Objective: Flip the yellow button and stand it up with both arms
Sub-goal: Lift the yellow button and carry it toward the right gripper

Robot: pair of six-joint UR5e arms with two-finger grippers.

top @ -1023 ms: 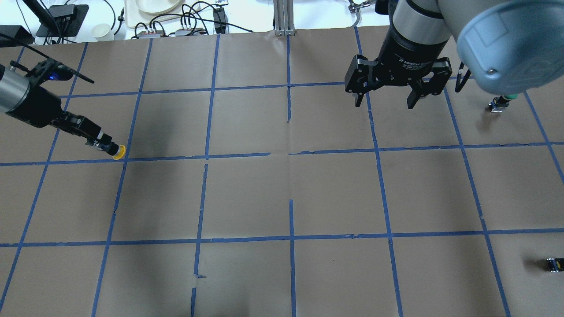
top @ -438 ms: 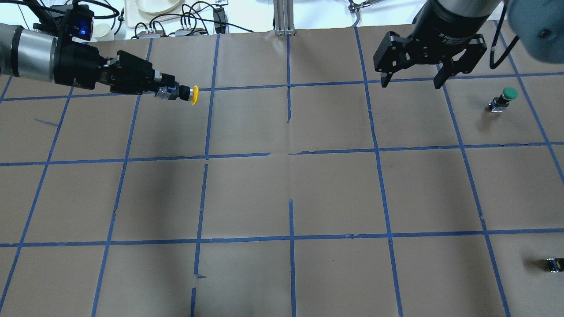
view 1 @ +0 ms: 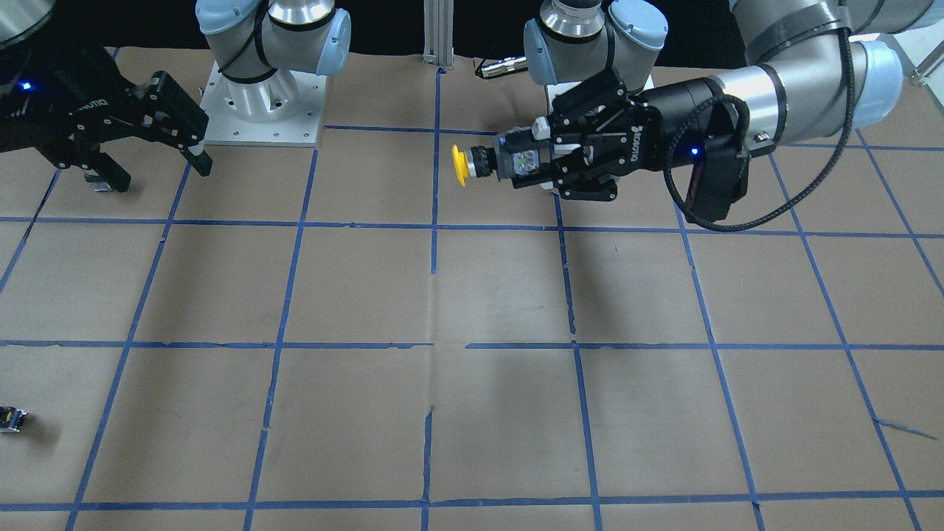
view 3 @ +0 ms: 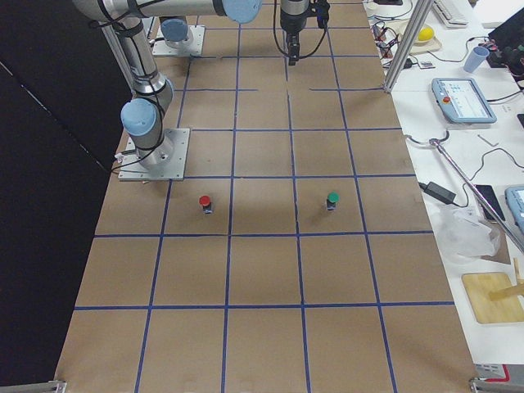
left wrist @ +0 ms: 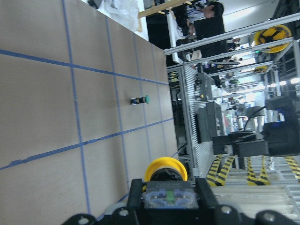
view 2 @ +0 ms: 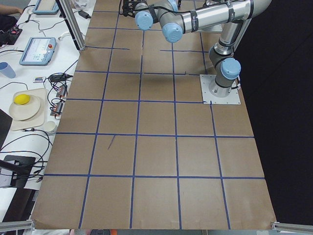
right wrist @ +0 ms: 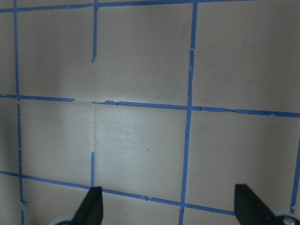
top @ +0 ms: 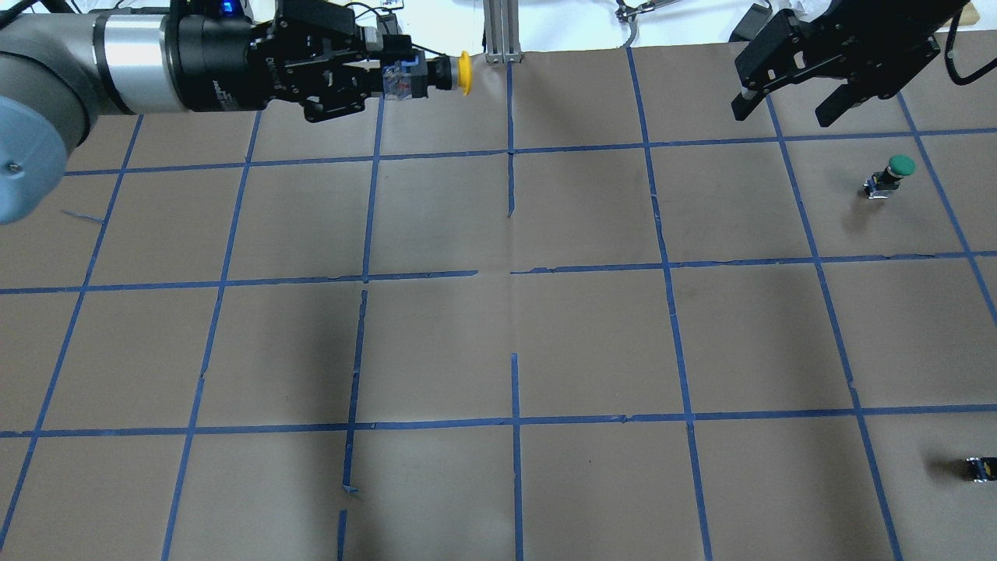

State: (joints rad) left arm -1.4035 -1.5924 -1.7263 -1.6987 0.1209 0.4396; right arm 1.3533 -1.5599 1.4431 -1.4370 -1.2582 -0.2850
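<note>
**Figure: mid-air presentation of the part.** We see the yellow button (top: 430, 72) held clear of the table (top: 592, 343), lying horizontal. Its cap points toward the aluminium post (top: 498, 31) and seems just beside it in the overhead view. Because the part is raised, we cannot judge the true gap.

The left gripper (top: 393, 74) is clenched on the blocky body, leaving the cap and neck exposed. The right gripper (top: 783, 117) hangs on the far side of the post, well apart. Its fingers are spread and carry nothing, and the right wrist view shows only bare paper between the fingers (right wrist: 91, 208).

**Handling.** We judge the button to be light and rigid.
- The domed cap looks smooth and likely to slip under flat pads.
- The flat-sided body is the surer hold, but it is occupied.
- A second grasp would therefore have to take the neck behind the cap, or whatever body face lies free.

**Room.**
- The space between the post and the right gripper looks open.
- The green button (top: 892, 175) stands beyond that gripper from the post.
- A small red-capped button stands farther off still.
- We consider the post the one obstacle near the cap.
- The table's edge runs by the foot of the post.
</note>
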